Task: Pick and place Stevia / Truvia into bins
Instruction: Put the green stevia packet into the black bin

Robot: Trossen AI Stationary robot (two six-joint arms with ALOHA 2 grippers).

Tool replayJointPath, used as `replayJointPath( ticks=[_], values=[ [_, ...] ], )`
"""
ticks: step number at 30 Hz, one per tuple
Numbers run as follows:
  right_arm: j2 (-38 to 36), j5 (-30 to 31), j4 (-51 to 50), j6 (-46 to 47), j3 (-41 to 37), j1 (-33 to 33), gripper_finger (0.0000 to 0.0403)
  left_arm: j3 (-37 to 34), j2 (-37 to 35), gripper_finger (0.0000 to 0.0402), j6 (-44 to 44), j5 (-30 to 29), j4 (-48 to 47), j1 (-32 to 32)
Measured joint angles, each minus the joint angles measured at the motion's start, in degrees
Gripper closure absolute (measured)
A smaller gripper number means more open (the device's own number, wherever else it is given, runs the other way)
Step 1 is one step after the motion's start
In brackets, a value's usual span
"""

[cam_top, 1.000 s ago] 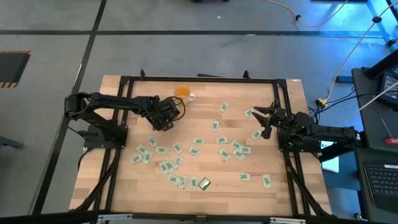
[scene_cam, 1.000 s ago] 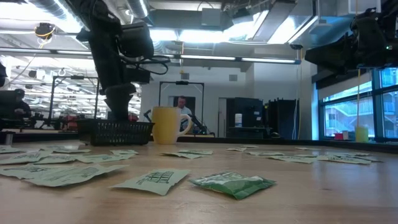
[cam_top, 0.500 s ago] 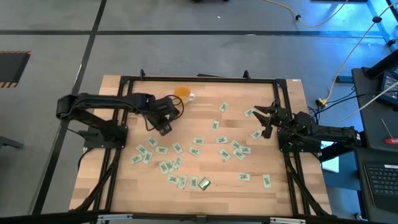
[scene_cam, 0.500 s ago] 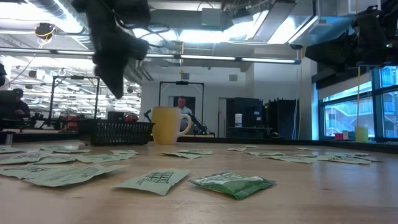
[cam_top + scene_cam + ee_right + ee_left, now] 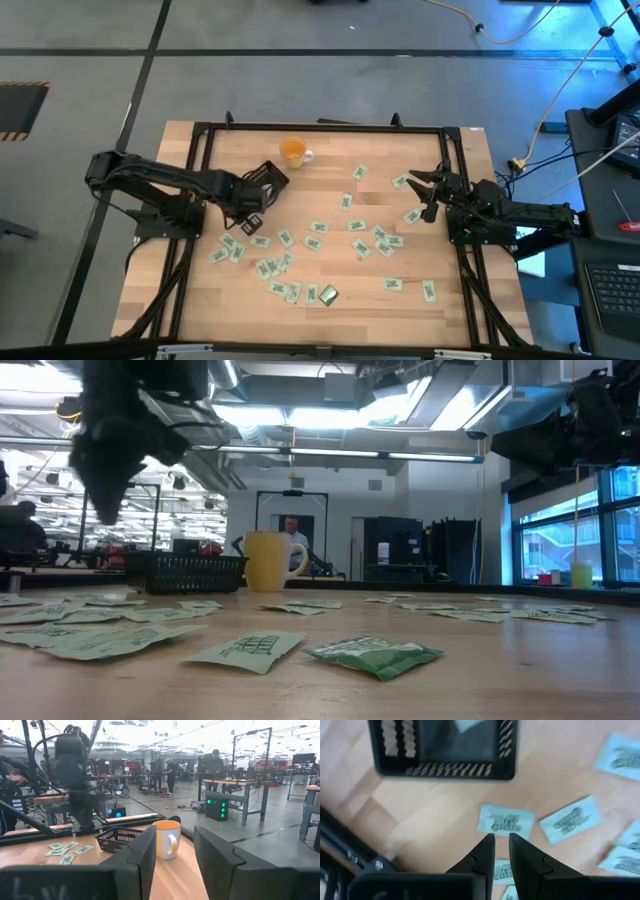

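Left gripper [image 5: 501,839] fingers nearly together, empty, above sachets [image 5: 506,821] near black tray [image 5: 263,177]. Right gripper [image 5: 425,192] apart, idle, right side of table [image 5: 340,290]. Risk: narrow gap skids over flat sachet, missing pick.

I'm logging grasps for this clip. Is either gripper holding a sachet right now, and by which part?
Neither. The left gripper hangs above loose sachets near the black tray, fingers nearly together with nothing between. The right gripper is open and empty.

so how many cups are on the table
1: an orange cup with a white handle, near the table's far edge, just beyond the black tray. Nothing suggests another cup hidden.
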Motion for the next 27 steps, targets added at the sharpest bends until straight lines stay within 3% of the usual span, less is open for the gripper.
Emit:
replayJointPath(
  ticks=[8, 15, 27],
  values=[
    [0.0, 0.0, 0.0, 0.0, 0.0, 0.0, 0.0268, -6.7, 0.0, 0.0354, -10.4, -1.8, 2.5, -3.3],
    [0.0, 0.0, 0.0, 0.0, 0.0, 0.0, 0.0268, -12.2, 0.0, 0.0354, -10.9, -1.4, 12.8, -4.2],
    [0.0, 0.0, 0.0, -0.1, 0.0, 0.0, 0.0268, -16.1, 0.1, 0.036, -12.3, -2.0, 17.4, -4.1]
  ],
)
